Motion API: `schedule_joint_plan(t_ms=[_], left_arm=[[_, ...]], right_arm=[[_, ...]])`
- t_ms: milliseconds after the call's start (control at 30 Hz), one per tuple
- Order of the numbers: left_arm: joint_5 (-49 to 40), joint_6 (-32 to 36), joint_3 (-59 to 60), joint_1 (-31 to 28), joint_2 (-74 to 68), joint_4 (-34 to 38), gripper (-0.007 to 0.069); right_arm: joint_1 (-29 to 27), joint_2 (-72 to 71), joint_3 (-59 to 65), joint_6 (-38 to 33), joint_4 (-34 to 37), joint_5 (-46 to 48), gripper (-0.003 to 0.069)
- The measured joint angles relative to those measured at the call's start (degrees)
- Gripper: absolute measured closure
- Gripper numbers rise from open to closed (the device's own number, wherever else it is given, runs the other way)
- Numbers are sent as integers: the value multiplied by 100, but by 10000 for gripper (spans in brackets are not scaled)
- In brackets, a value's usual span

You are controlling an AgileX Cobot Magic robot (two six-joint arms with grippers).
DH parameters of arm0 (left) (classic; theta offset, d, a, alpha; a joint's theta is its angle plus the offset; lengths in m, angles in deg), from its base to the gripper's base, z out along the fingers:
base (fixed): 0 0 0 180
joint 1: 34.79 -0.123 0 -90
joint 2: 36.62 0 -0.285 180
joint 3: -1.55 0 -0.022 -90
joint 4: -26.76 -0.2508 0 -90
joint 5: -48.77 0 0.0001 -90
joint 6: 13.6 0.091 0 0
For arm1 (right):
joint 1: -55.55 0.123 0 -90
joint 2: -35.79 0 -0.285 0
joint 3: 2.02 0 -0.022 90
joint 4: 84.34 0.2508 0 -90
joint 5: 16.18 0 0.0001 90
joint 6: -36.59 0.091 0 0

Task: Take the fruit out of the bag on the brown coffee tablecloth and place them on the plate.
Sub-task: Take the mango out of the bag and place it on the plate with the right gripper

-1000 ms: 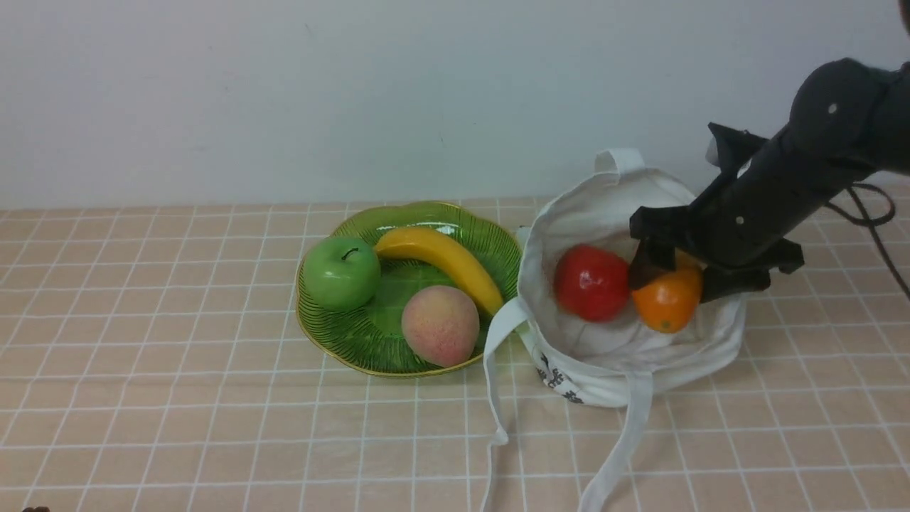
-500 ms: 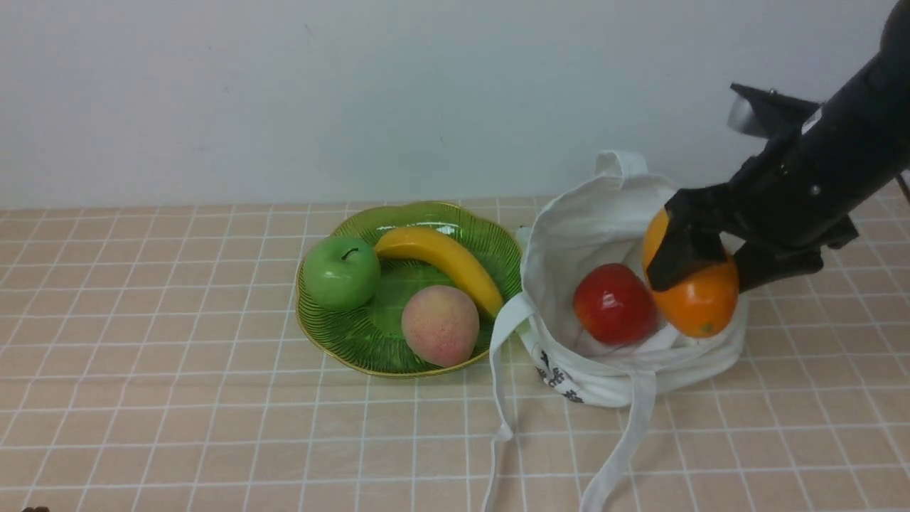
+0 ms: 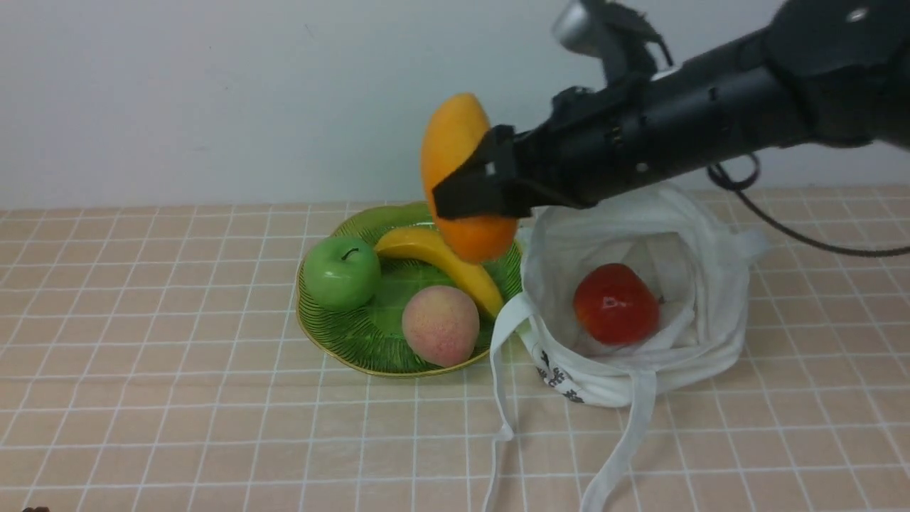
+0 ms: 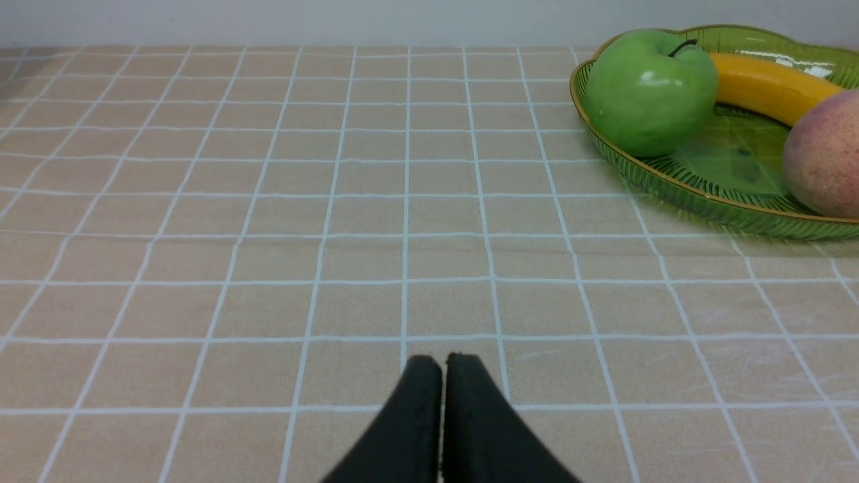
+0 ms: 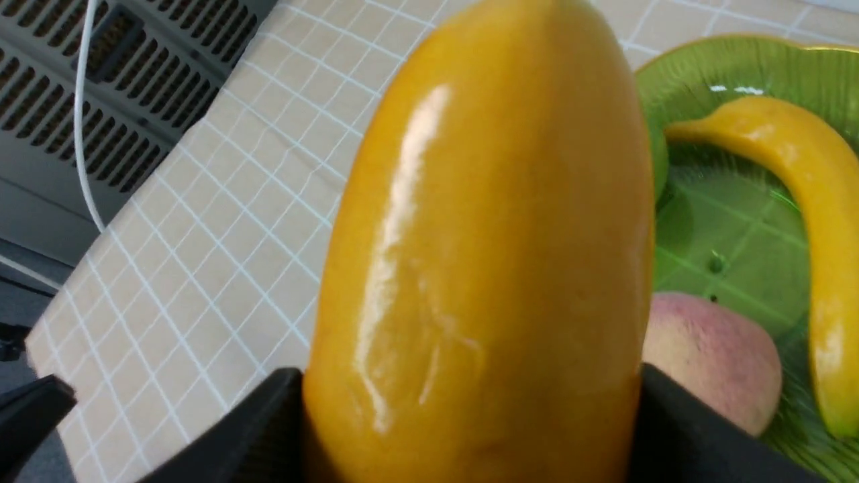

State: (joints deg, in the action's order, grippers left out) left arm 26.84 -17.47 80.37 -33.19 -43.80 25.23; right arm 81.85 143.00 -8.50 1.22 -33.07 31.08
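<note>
The right jaws clamp the mango [image 3: 455, 139], the plate [image 3: 370, 334] seemingly just beneath them, unreleased; the apple [image 3: 615, 313] lies in the bag [image 3: 704, 306] to the right of them. The left jaws are pressed together, empty.

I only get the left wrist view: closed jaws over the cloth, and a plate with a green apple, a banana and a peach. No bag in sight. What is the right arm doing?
Observer: The right gripper is raised in the air near the right side of the plate, its jaws closed on the mango.
Operator: Is the mango clear of the bag?
Observer: Yes. The bag sits on the tablecloth just right of the plate, and the mango is up and off to its left.
Operator: Any fruit in the bag?
Observer: One red apple lies inside the open bag.
</note>
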Motion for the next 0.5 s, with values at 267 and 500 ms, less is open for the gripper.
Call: schedule_joint_plan(t_ms=[267, 500], left_arm=[[0, 0, 0, 0, 0, 0, 632], [0, 0, 0, 0, 0, 0, 632]], right_arm=[[300, 1451, -945, -24, -59, -682, 135], [307, 2167, -1130, -30, 127, -1424, 109]])
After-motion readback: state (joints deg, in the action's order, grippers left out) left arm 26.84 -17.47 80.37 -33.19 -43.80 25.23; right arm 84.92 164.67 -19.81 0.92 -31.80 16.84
